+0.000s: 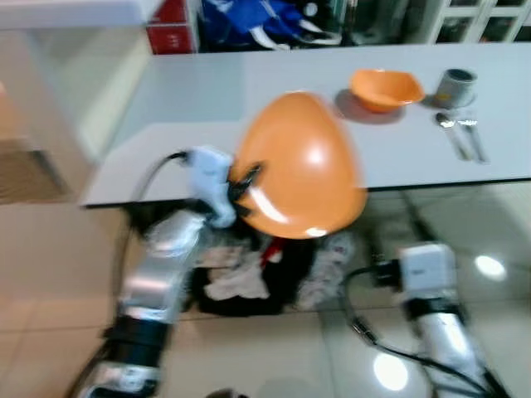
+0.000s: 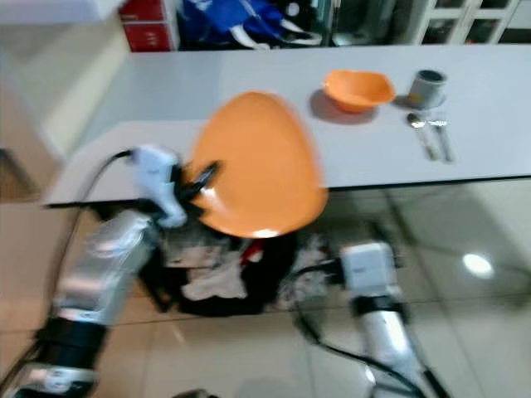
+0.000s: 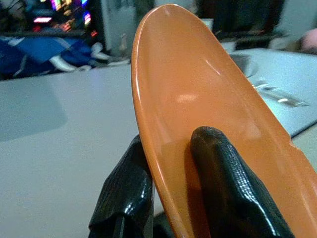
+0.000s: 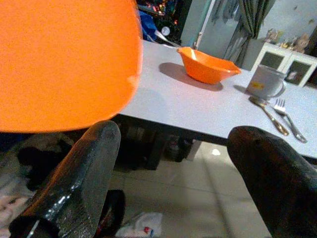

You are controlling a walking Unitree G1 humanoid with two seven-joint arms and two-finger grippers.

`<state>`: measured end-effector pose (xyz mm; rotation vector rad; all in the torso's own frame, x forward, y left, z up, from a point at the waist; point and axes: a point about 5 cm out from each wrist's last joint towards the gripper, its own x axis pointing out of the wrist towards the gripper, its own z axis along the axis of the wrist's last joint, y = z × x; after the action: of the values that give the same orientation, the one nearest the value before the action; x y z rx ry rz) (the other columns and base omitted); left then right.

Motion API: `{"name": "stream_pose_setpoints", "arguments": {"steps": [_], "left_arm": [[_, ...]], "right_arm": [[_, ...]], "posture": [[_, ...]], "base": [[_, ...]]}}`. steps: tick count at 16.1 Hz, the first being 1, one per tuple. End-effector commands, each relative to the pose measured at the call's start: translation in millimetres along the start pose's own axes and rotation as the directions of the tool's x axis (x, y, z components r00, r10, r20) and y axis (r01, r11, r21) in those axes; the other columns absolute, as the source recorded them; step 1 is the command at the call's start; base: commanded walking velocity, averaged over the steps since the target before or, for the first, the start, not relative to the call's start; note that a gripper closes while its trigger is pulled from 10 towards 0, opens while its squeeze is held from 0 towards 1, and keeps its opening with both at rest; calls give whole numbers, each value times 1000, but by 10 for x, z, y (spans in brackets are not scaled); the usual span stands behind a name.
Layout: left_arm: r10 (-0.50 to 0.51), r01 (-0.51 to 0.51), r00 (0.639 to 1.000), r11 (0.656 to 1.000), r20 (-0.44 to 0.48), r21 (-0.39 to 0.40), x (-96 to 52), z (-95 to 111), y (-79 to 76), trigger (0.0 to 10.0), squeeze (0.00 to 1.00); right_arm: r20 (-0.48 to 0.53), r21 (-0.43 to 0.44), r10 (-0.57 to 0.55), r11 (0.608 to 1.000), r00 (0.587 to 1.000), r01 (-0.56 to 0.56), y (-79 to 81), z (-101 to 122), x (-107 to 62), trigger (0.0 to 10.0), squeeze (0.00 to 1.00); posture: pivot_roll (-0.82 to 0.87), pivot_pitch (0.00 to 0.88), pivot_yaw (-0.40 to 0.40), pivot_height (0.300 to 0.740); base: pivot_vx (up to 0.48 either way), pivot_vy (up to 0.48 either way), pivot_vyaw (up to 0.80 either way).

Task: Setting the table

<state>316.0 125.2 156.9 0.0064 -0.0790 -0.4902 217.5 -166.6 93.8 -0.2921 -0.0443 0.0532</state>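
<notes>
Black fingers of the left tool are closed on the rim of the orange plate, one finger on the inner face and the other behind the rim, as is seen in the left wrist view. The plate is held tilted, almost on its edge, above the near edge of the grey counter, partly over the counter and partly over the floor. The right tool is held in front of the counter edge, higher than the counter top, with its two fingers spread wide and nothing between them. Further out on the counter, ahead and to the right of the held plate, an orange bowl is placed, and just beside it, to the right, a grey mug; near the mug, on the side toward the robot, a spoon and a fork are laid side by side, with their long axes pointing roughly from the robot toward the far side. It is judged that the plate is to be set flat on a bare part of the counter, which lies forward of the left tool, so the plate must be levelled first. Under the counter a pile of dark and white things is seen on the floor, but it is too blurred to be named.
</notes>
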Motion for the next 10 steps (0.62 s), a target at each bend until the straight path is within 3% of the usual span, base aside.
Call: {"name": "stream_pose_setpoints", "arguments": {"steps": [1,10], "left_arm": [[-15,15,998,1000,62,2,59,132,-45,0,0],[33,-34,998,999,45,21,75,96,44,0,0]], "right_arm": [[2,-24,-7,1000,1000,8,-60,-6,-6,10000,0],[-2,-29,-3,1000,1000,3,-44,-16,-20,10000,0]], "posture": [[-110,1,51,727],[-113,0,52,727]], "base": [[266,-398,0],[276,-389,0]]}}
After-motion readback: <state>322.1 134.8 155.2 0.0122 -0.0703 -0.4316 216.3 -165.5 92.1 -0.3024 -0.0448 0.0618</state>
